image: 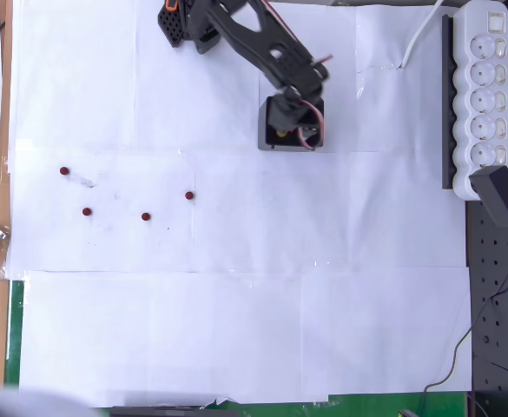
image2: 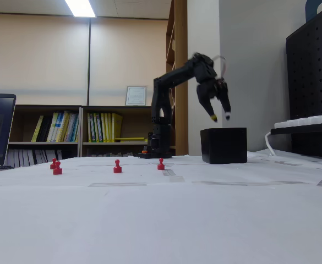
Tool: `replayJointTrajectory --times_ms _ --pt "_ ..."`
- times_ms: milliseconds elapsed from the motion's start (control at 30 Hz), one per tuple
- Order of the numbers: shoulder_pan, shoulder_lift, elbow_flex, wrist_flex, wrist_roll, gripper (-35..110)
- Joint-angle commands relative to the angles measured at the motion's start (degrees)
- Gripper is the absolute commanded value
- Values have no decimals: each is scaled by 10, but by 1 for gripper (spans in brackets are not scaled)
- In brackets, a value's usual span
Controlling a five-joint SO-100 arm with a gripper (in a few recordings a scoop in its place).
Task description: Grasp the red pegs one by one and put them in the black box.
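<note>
Overhead view: four red pegs sit on the white paper-covered table [image: 236, 347] toward its left edge, well apart from each other. One [image: 63, 171] lies nearest the left edge, one [image: 87, 211] just below and right of it, one [image: 146, 216] further right, and one [image: 189, 195] closest to the middle. In the fixed view the same four stand upright in a loose row: two close together at the left [image2: 53, 164] [image2: 57, 168], then one [image2: 117, 166], then one [image2: 161, 164].

The black box [image: 267, 139] stands near the table's top edge, right of centre, well apart from the pegs; in the fixed view it [image2: 223, 145] rests on the paper with its opening upward.

The gripper [image2: 220, 116] hangs above the box, fingers pointing down and parted, with nothing visible between them. In the overhead view the gripper [image: 295, 122] covers most of the box's opening.

A white power strip [image: 484, 87] lies along the table's right edge.
</note>
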Motion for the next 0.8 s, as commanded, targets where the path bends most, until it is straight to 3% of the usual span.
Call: replayJointTrajectory --times_ms 0,133,233,333,533,767 --pt "109 -107 -154 -86 99 11" --pt "213 -221 -435 -312 200 11" --pt "250 -244 -539 -388 248 11" --pt "268 -242 -594 -468 265 11" --pt "290 -178 -691 -755 278 11" --pt "294 -63 -672 -884 293 12"
